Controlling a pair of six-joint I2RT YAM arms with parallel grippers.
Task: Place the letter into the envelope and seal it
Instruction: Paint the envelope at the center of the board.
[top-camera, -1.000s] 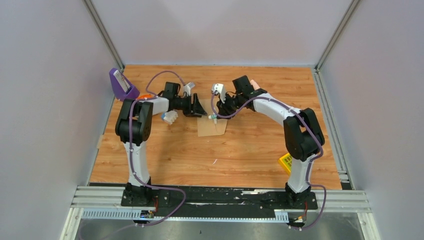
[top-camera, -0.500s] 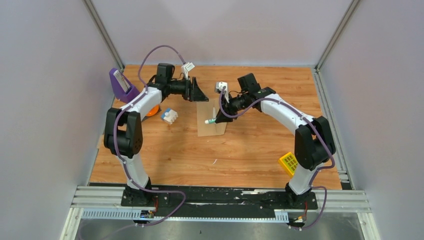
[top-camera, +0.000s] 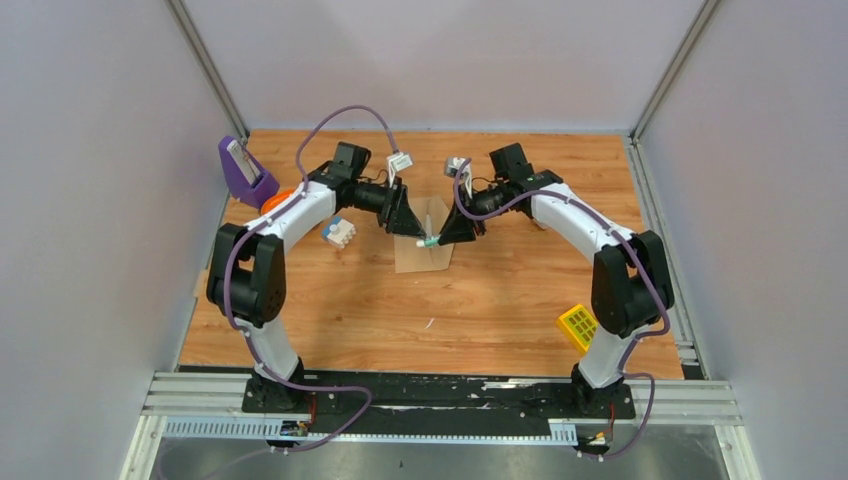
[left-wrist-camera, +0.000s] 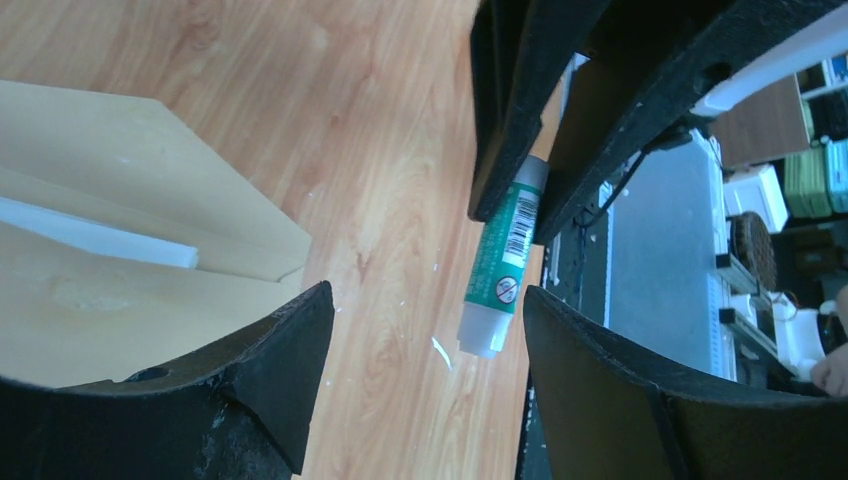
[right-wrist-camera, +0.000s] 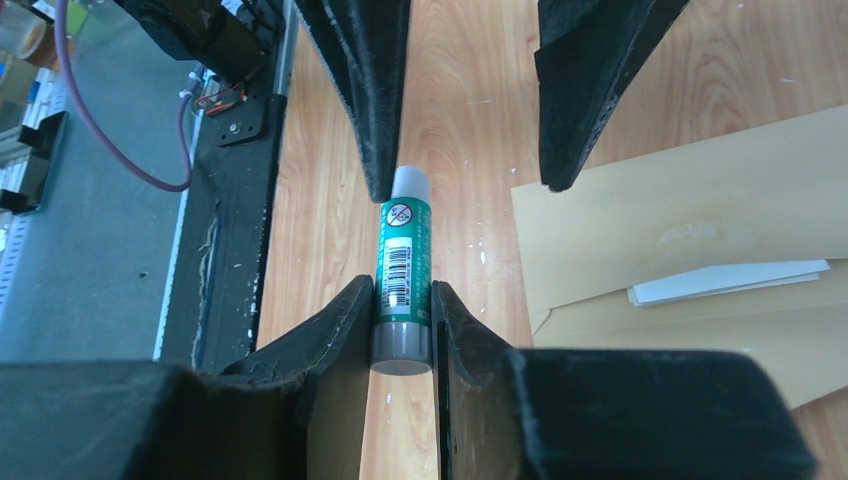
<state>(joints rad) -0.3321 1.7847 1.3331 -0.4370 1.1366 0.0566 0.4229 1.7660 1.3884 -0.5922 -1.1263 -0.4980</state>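
Observation:
The tan envelope lies flat at mid-table, also seen as the envelope and the envelope. Only a pale edge of the letter shows at its opening, the same letter appearing in the left wrist view. My right gripper is shut on a green glue stick near its grey base, well above the envelope. My left gripper is open, its jaws standing wide on either side of the stick's whitish cap end without touching it.
A purple holder and an orange object sit at the back left. A small white-and-blue item lies left of the envelope. A yellow block rests by the right arm's base.
The left arm swung in from the back left, and its jaws, now wider, came around the glue stick's cap end. The right gripper kept hold of the stick and rose.

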